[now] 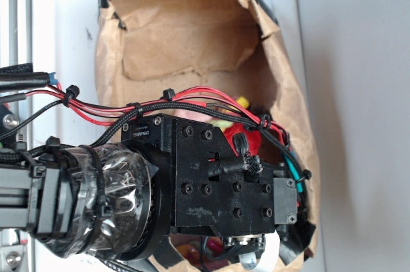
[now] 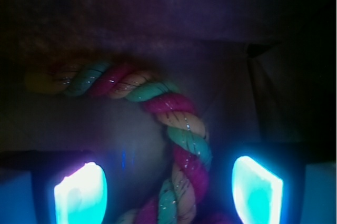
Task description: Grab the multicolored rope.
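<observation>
In the wrist view the multicolored rope (image 2: 179,129), twisted from pink, yellow and green strands, curves from the upper left down to the bottom middle. Its lower stretch runs between my two glowing fingertips (image 2: 81,195), with a gap on each side. My gripper (image 2: 168,192) is open and touches nothing. In the exterior view the black gripper (image 1: 282,201) reaches into a brown paper bag (image 1: 192,35) standing with its open top facing up. A bit of yellow-green rope (image 1: 225,118) and something red (image 1: 246,139) show behind the wrist cables; the fingertips are hidden there.
The bag's crumpled paper walls (image 1: 295,93) close in around the gripper on the right and top. Red and black cables (image 1: 160,102) run over the wrist. A dark fold of the bag's back wall (image 2: 253,50) sits beyond the rope.
</observation>
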Robot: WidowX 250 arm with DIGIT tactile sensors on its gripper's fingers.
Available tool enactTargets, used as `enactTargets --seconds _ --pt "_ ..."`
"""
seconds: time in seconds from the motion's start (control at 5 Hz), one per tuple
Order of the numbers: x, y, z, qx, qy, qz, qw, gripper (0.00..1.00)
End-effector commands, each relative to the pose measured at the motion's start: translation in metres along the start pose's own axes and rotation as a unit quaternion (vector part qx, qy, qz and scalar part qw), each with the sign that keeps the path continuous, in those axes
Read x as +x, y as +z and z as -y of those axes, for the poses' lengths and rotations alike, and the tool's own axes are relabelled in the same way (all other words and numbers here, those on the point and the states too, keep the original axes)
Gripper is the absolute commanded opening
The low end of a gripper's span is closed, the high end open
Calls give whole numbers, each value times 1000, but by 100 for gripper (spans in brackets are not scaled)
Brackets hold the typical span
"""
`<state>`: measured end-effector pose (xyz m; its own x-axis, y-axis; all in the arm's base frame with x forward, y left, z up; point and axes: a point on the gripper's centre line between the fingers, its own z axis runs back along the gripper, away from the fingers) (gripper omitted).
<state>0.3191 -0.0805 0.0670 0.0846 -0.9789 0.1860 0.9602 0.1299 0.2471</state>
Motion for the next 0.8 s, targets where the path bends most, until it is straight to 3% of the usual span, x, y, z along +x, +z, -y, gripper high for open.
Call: enactTargets --seconds 0.0,0.2,0.4,0.6 --pt "13 -6 -10 29 -25 -3 999 100" --pt "7 -16 -7 22 -30 -16 999 100" --pt "5 -21 -6 21 -29 -18 999 35" --pt "5 -19 -7 21 -18 -16 999 0"
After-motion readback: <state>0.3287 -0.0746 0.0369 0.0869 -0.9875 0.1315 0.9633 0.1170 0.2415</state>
